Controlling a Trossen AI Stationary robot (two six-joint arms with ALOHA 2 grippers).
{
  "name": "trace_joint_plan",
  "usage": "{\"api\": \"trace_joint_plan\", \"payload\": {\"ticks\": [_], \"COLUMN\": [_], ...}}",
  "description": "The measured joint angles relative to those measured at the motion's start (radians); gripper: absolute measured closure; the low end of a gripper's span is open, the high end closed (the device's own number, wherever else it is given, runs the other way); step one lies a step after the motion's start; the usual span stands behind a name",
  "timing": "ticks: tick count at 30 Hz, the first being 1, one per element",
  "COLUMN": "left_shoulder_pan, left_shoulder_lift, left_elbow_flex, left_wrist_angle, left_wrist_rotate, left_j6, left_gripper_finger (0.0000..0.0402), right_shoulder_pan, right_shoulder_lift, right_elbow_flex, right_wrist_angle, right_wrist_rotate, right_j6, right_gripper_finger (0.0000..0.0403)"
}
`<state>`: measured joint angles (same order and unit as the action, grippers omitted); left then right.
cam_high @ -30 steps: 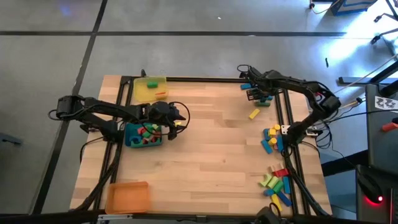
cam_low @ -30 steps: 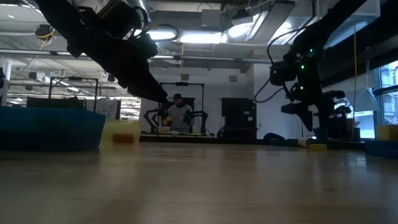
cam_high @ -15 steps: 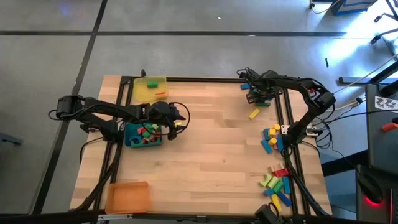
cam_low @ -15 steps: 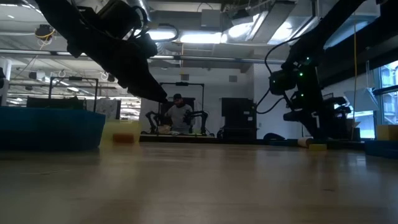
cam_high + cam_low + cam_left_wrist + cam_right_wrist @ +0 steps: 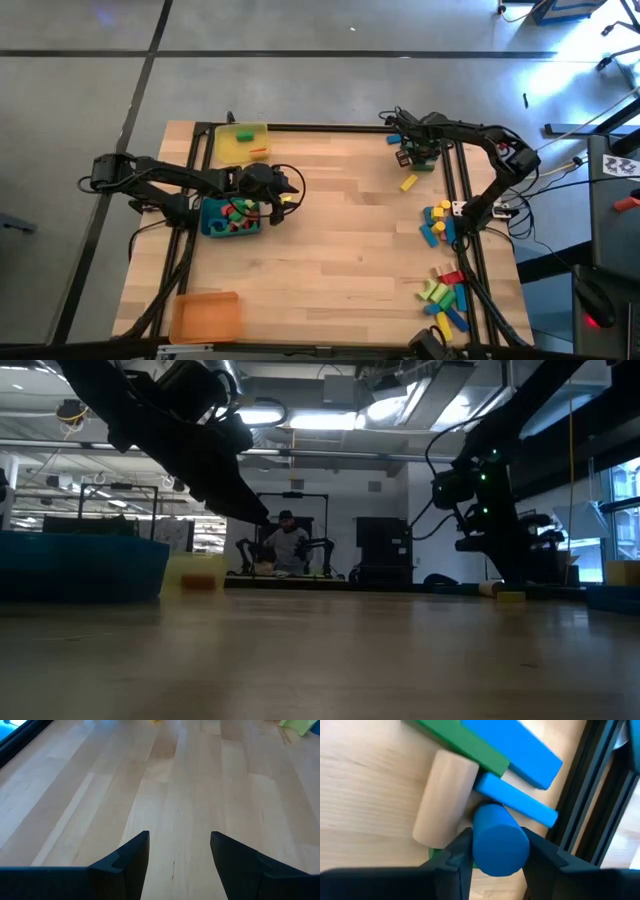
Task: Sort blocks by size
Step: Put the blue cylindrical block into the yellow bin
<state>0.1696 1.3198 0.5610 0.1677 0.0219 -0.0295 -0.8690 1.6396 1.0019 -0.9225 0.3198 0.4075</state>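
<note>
A wide workshop hall, concrete floor all round, and a pale wooden worktop [image 5: 330, 230] in a black frame. Far off in the low view a person sits at another rig.

Straight to the action: the right gripper [image 5: 413, 153] has dropped onto the little cluster at the far right corner, and its fingers [image 5: 455, 855] now sit tight on either side of a blue cylinder block [image 5: 499, 840]. A second ago those fingers stood wider and higher off the heap; now they have pinched in, so a pick looks to be starting. The block is not yet lifted, as best I can judge. Pressed around it lie a plain wood-coloured cylinder [image 5: 445, 800], a green bar [image 5: 465, 742] and two blue bars [image 5: 517, 800].

Outward from there: a lone yellow block [image 5: 408, 183] just beside the cluster, then two more heaps of blocks [image 5: 437, 222] down the right edge, all unsorted.

Across the worktop, the left gripper [image 5: 272, 195] hangs over bare worktop just right of the blue tray [image 5: 210, 228], fingers spread and empty, unmoved. That tray already holds red and green pieces. The yellow tray [image 5: 240, 145] holds a piece or two; the orange tray [image 5: 205, 315] shows nothing inside.

Hard to see: the cluster under the right gripper is mostly masked from above.
</note>
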Motion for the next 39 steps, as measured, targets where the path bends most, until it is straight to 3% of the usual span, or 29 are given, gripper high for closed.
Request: {"api": "trace_joint_plan", "payload": {"ticks": [12, 18, 23, 31, 39], "left_shoulder_pan": [0.001, 0.007, 0.035, 0.101, 0.128], "left_shoulder_lift": [-0.182, -0.368, -0.518, -0.667, -0.703], "left_elbow_flex": [0.001, 0.001, 0.001, 0.001, 0.001], "left_wrist_angle": [-0.117, -0.21, -0.245, -0.238, -0.242], "left_wrist_rotate": [0.0, -0.043, -0.101, -0.123, -0.123], "left_j6": [-0.063, -0.062, -0.042, -0.02, -0.021], "left_gripper_finger": [0.0206, 0.0206, 0.0206, 0.0206, 0.0206], "right_shoulder_pan": [0.152, 0.264, 0.354, 0.46, 0.507], "right_shoulder_lift": [-0.068, -0.068, -0.047, 0.054, 0.214], "right_elbow_flex": [0.167, 0.179, 0.179, 0.18, 0.208], "right_wrist_angle": [0.045, 0.362, 0.621, 0.987, 1.273], "right_wrist_rotate": [-0.034, -0.203, -0.272, -0.267, -0.26], "right_j6": [-0.052, -0.096, -0.118, -0.151, -0.152], "right_gripper_finger": [0.0266, 0.0264, 0.0265, 0.0264, 0.0263]}}
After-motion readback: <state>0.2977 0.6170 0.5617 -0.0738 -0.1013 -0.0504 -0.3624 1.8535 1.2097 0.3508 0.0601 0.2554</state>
